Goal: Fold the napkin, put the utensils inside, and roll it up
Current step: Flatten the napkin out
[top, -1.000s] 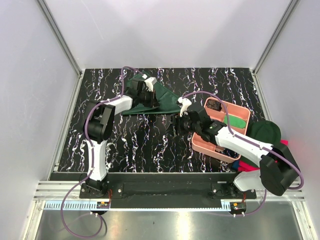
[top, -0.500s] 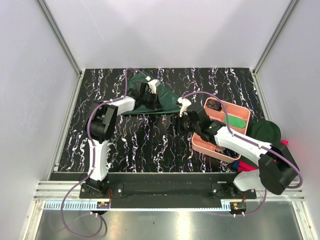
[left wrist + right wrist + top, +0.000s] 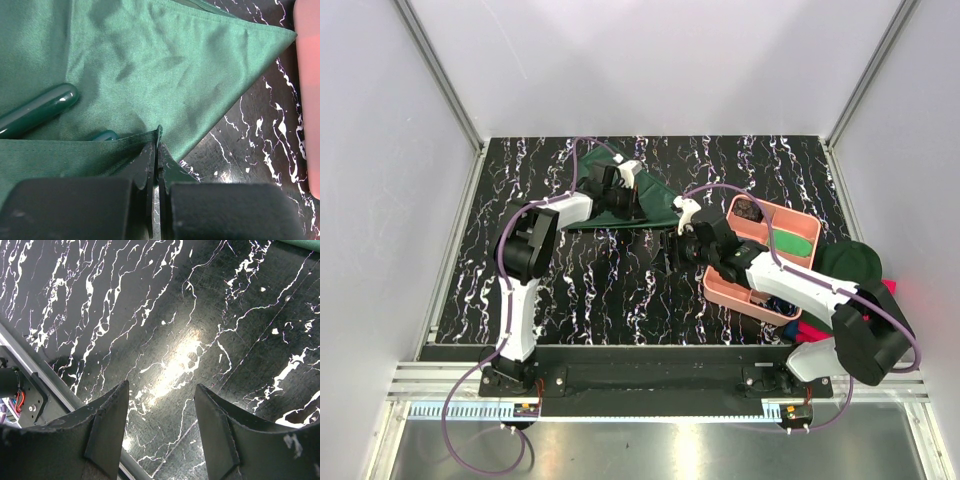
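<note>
Left of the pink tray [image 3: 798, 211], the napkin [image 3: 650, 200] lies folded into a triangle, one pointed corner near the tray. On it, the left gripper [image 3: 158, 150] is clamped on a fold edge. Two utensils [image 3: 37, 112] lie on the cloth, one partly under that fold. Beside the tray, the right gripper [image 3: 160, 387] hangs empty, jaws apart, above bare marble table [image 3: 590, 290]. The tray holds a green swatch [image 3: 792, 242].

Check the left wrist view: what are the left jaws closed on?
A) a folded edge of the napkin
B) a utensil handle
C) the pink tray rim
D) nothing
A: the left gripper has its jaws pinched together on a raised fold of the napkin, while the nearest utensil handle lies off to the side on the cloth, untouched.
</note>
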Motion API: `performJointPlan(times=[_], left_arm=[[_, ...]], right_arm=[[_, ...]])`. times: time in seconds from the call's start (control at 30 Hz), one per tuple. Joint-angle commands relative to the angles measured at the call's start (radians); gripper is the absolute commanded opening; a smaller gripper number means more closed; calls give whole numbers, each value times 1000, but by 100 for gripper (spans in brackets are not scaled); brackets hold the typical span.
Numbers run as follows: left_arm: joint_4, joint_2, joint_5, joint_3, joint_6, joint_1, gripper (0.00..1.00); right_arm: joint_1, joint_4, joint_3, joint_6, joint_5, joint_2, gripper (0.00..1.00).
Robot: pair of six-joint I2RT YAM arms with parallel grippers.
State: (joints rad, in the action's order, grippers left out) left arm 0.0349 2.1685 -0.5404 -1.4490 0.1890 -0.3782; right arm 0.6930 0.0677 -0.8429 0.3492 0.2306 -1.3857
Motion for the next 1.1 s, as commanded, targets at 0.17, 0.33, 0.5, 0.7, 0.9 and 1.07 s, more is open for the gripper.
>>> performJointPlan(times=[0.17, 0.33, 0.5, 0.7, 0.9, 1.07], left_arm=[[-17, 7, 2, -50, 29, -5, 2], [-32, -15, 7, -62, 69, -5, 42], [-24, -64, 5, -88, 104, 1, 65], [-7, -209, 115, -27, 180, 56, 77], [303, -484, 485, -4, 188, 82, 91], [422, -754, 468, 114, 164, 97, 98]], right_arm=[[-3, -51, -13, 14, 12, -6, 64], [-4, -55, -4, 34, -36, 16, 64], [-39, -55, -13, 69, -77, 22, 65], [-84, -52, -97, 149, -129, -30, 65], [-174, -40, -266, 227, -129, -223, 64], [-306, -39, -366, 378, -99, -421, 59]])
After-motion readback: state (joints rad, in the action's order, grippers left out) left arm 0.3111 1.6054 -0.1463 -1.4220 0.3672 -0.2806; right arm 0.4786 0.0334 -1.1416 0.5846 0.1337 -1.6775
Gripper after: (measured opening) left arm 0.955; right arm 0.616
